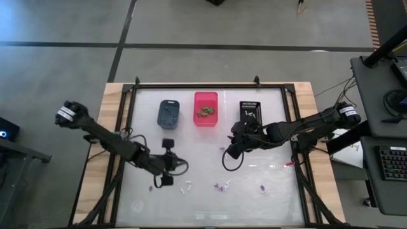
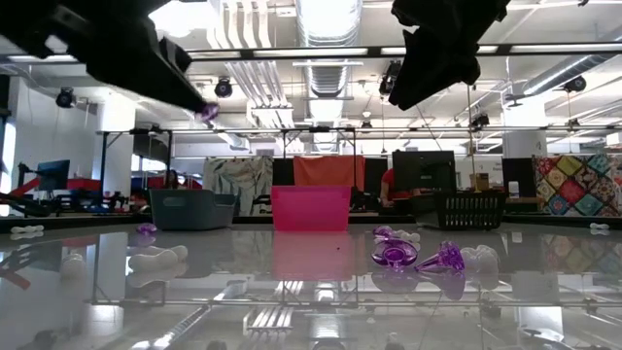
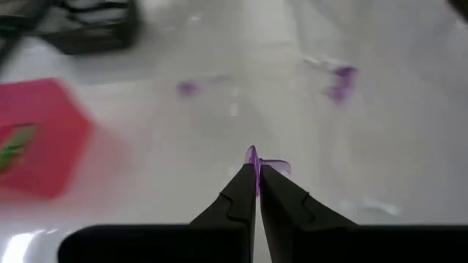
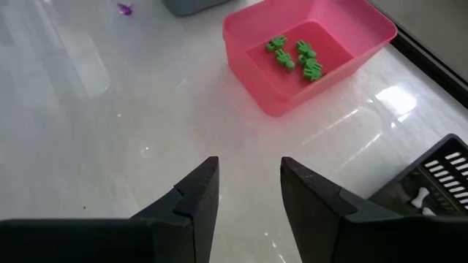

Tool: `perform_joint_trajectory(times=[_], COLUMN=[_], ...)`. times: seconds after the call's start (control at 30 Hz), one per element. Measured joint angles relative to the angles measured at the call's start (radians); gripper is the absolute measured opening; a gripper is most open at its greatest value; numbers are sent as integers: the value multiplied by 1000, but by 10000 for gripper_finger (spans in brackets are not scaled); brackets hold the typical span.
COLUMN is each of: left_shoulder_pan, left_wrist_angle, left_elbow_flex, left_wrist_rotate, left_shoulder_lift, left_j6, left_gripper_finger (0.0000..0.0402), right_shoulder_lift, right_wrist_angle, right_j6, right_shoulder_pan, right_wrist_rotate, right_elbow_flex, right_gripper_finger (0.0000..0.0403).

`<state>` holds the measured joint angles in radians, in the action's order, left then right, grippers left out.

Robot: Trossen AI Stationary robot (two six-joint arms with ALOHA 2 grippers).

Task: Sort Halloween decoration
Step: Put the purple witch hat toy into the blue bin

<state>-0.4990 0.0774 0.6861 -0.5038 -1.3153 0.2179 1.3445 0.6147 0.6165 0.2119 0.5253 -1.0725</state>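
My left gripper (image 3: 257, 172) is shut on a tiny purple trinket (image 2: 206, 114), well above the table's near-left middle (image 1: 180, 165). My right gripper (image 4: 248, 175) stands open with nothing between its fingers, above the table in front of the black bin (image 1: 230, 149). Green trinkets (image 4: 296, 55) lie in the pink bin (image 1: 205, 121). White ones (image 1: 249, 114) lie in the black bin (image 1: 250, 104). Loose purple trinkets (image 2: 394, 255) and white trinkets (image 2: 160, 258) lie on the table near its front edge. My left gripper pinches the purple trinket between its two fingertips; a thin edge (image 3: 252, 155) shows above the tips and a small lobe (image 3: 276, 166) sticks out to one side. The fingers slant downward. The trinket is lifted clear of the table.
A blue-grey bin (image 1: 168, 113), the pink bin and the black bin stand in a row at the table's far side. Loose trinkets (image 1: 222, 186) are scattered along the near edge. Between the bins and the trinkets lies bare table (image 1: 203, 159).
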Motion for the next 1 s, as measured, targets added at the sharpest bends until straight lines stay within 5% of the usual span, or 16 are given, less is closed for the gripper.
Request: perform_joint_trajectory(times=[0.37, 0.73, 1.0], left_shoulder_pan=[241, 709, 828], left_wrist_angle=[352, 477, 472], left_elbow_flex=[0, -2, -2], left_wrist_rotate=[-222, 48, 68], left_shoulder_lift=[272, 241, 129], left_j6=[36, -77, -128], left_gripper_finger=[0, 0, 0], right_shoulder_lift=[0, 0, 0], right_wrist_angle=[-23, -81, -135], right_j6=[1, -55, -138], right_shoulder_pan=[0, -15, -22], right_wrist_rotate=[3, 107, 103], right_elbow_flex=[20, 48, 48], right_gripper_finger=[137, 137, 137])
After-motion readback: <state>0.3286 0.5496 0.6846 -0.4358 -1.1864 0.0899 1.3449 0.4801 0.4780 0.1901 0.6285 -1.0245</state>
